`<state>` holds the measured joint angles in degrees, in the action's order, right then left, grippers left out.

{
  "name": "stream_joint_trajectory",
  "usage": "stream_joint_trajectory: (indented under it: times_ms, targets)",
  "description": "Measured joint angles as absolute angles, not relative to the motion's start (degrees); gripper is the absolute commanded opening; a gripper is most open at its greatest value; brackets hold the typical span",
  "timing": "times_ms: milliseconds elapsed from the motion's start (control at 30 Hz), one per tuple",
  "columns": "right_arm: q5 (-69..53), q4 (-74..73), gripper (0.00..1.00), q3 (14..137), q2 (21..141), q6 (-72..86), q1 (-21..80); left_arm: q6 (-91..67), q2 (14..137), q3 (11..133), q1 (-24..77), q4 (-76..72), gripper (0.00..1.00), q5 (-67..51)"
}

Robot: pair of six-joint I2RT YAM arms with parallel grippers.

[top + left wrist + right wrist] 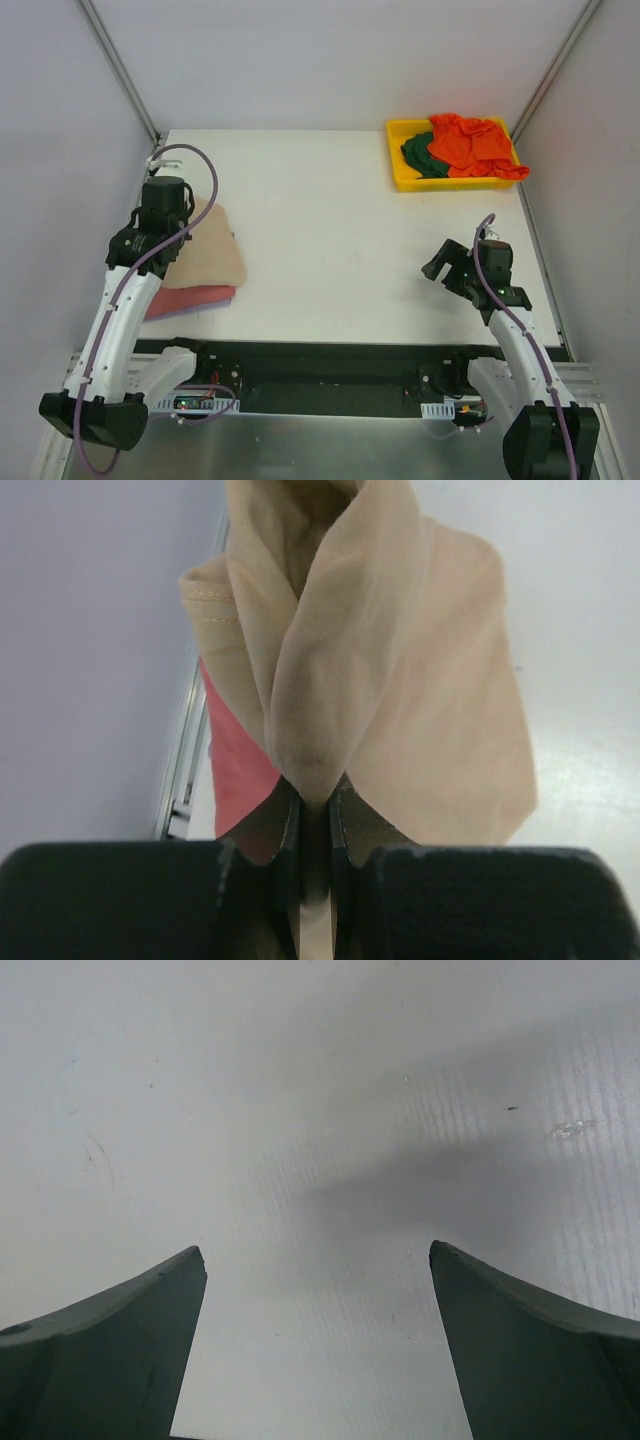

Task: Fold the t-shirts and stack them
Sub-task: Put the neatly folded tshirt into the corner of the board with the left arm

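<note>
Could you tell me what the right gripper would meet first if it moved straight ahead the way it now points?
Probably the bare table: the right gripper is open and only that surface shows between its fingers, though the depth is unclear.

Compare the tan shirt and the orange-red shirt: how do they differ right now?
Place: the tan shirt lies at the left edge of the table on a dusty-red shirt; the orange-red shirt sits in the yellow bin at the far right.
Shape: the tan one is mostly flat, the orange-red one crumpled and spilling over the rim.
Contact: the left claw pinches the tan one's cloth; no claw touches the orange-red one.
Both are soft cloth.
</note>
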<state>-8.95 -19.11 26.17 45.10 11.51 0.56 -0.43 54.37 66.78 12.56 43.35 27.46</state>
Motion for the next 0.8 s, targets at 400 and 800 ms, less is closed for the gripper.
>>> stream_joint_trajectory:
  times_ms: [400,800]
  targets:
    - [-12.8,-20.0,0.96,26.8,46.3,11.4,0.5,12.5,54.7,46.3,-0.2,28.3,0.00,28.1]
    - [-13.2,-20.0,0.96,26.8,46.1,11.2,0.5,16.4,53.3,42.9,-4.2,20.0,0.00,28.3]
